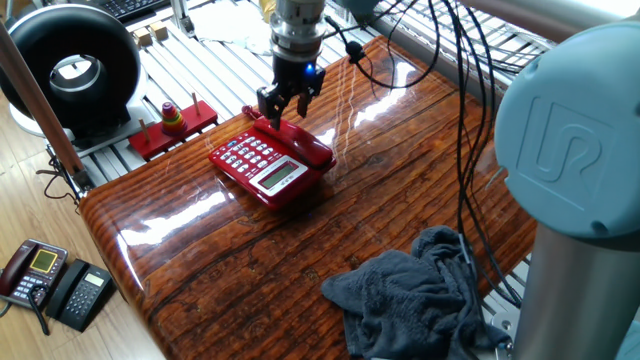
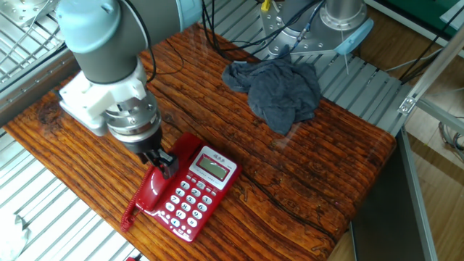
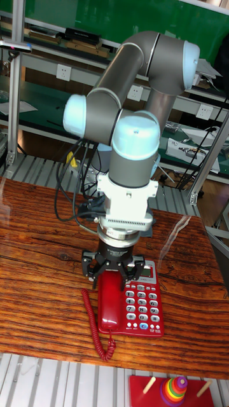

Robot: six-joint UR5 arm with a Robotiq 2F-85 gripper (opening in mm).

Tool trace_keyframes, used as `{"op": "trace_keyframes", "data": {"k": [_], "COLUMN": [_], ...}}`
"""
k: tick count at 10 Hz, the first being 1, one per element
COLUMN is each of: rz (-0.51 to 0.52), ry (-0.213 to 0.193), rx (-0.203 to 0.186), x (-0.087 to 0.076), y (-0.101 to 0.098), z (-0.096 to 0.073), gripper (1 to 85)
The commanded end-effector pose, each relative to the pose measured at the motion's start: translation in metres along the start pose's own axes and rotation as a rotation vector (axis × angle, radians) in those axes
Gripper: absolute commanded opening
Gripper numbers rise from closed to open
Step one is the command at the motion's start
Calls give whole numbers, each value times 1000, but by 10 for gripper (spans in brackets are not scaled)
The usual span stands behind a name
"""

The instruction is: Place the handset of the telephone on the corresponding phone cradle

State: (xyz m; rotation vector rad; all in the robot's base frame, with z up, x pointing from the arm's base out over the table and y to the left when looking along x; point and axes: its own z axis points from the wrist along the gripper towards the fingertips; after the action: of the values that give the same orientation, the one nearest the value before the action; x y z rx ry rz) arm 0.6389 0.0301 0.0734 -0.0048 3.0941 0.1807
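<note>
The red telephone [image 1: 262, 168] [image 2: 197, 190] [image 3: 142, 304] sits near the table's corner, with its white keypad and small display facing up. The red handset [image 1: 303, 143] [image 2: 154, 191] [image 3: 111, 300] lies flat along the side of the base and covers the phone cradle. Its coiled cord [image 3: 96, 323] trails off the near end. My gripper [image 1: 277, 112] [image 2: 162, 164] [image 3: 114, 269] hangs open just above the handset's far end. Its fingers are spread to either side of the handset and hold nothing.
A crumpled grey cloth [image 1: 415, 292] [image 2: 276, 90] lies at the table's other end. A red ring-stacking toy [image 1: 172, 120] [image 3: 174, 388] stands beyond the table edge near the phone. Two dark phones [image 1: 52, 281] lie on the floor. Cables hang from the arm over the table.
</note>
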Motion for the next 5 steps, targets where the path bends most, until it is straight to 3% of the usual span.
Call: {"op": "trace_keyframes", "data": {"k": [1,3,5], "rz": [4,-3,1], "ry": [7,2,-14], "rx": [-33,-15,25], "x": [0,-1,-6], "y": [1,-8,-20], "z": [-18,-20,-21], "gripper": [603,587,473]}}
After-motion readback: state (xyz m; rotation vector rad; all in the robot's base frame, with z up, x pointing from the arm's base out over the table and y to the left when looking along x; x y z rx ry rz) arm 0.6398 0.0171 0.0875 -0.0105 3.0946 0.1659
